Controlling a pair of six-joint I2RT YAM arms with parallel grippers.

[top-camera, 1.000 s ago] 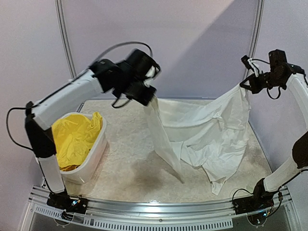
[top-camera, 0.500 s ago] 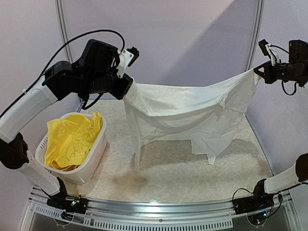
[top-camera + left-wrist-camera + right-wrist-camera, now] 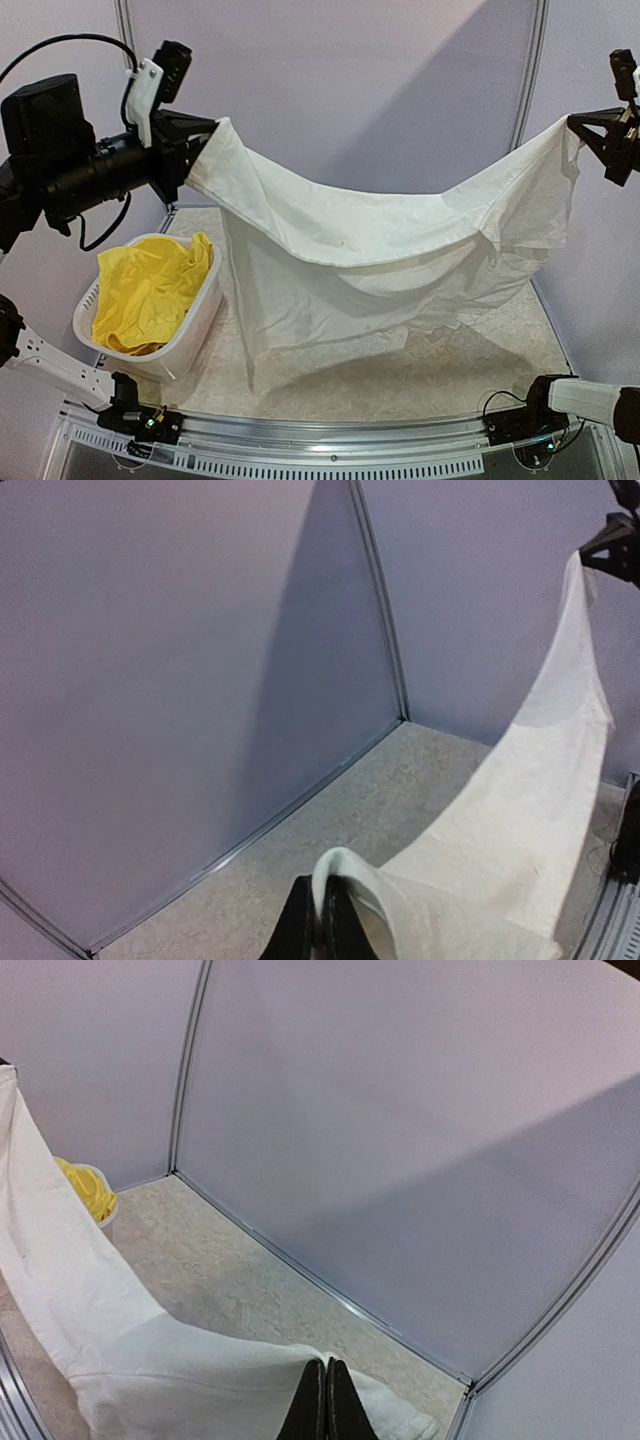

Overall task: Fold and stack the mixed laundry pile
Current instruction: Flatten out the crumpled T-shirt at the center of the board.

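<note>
Your left fingers (image 3: 190, 140) are pressed together on one end of the white T-shirt (image 3: 350, 235), holding it high at the left, above the white basket (image 3: 205, 310). Your right fingers (image 3: 605, 135) pinch the opposite end, high at the far right edge of the overhead view. The shirt hangs between them as a sagging sheet. Its upper edge dips in the middle and its lower folds trail down towards the worktop (image 3: 330, 385). You cannot tell from here whether the lowest edge touches the surface. Both wrist views show cloth bunched right at the closed tips. The yellow shorts (image 3: 150, 290) lie crumpled in the basket at the worktop's left side, beside the hanging shirt.
</note>
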